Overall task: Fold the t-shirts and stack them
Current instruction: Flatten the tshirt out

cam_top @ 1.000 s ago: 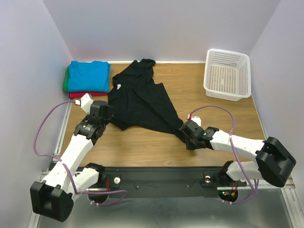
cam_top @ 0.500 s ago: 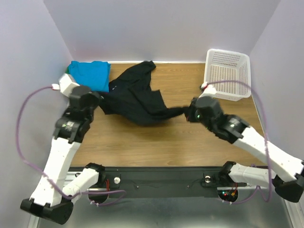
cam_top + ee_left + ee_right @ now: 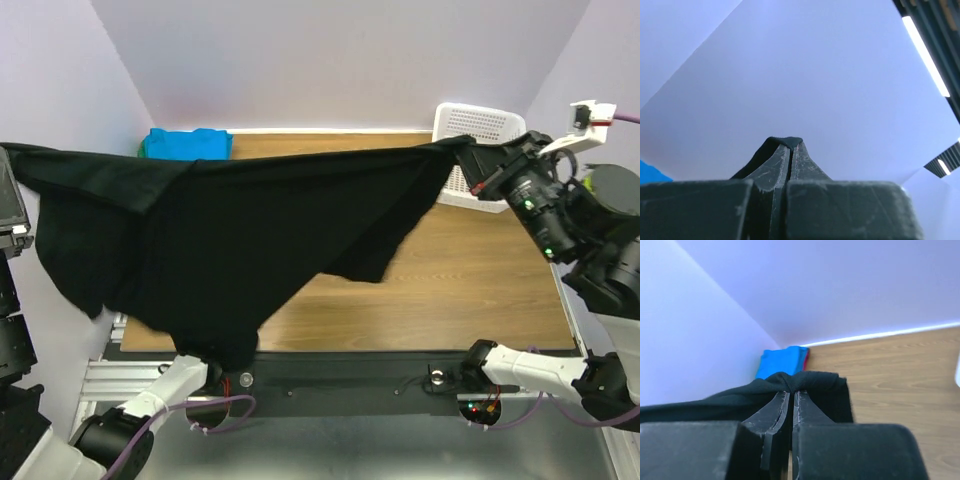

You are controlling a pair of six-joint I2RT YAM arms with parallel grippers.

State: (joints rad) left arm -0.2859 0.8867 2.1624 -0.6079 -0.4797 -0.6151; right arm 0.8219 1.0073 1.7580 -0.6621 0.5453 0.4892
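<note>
The black t-shirt (image 3: 250, 230) is soft, matt cloth, limp and lightly creased. The folded turquoise t-shirt (image 3: 185, 143) is matt cloth too. The worktop (image 3: 470, 270) is smooth wood grain with a faint sheen. The basket (image 3: 490, 125) is white plastic lattice. The left end effector (image 3: 790, 146) and right end effector (image 3: 790, 394) look dull black and scratched.

my left arm (image 3: 10, 330) stands raised at the far left edge of the top view, mostly cut off. my left gripper (image 3: 790, 146) is clamped tight, with a fold of the black t-shirt (image 3: 250, 230) pinched at its tips. my right arm (image 3: 600, 250) is reared up high on the right, wrist angled inward, and my right gripper (image 3: 789, 392) is likewise closed on a bunched edge of that cloth.
</note>
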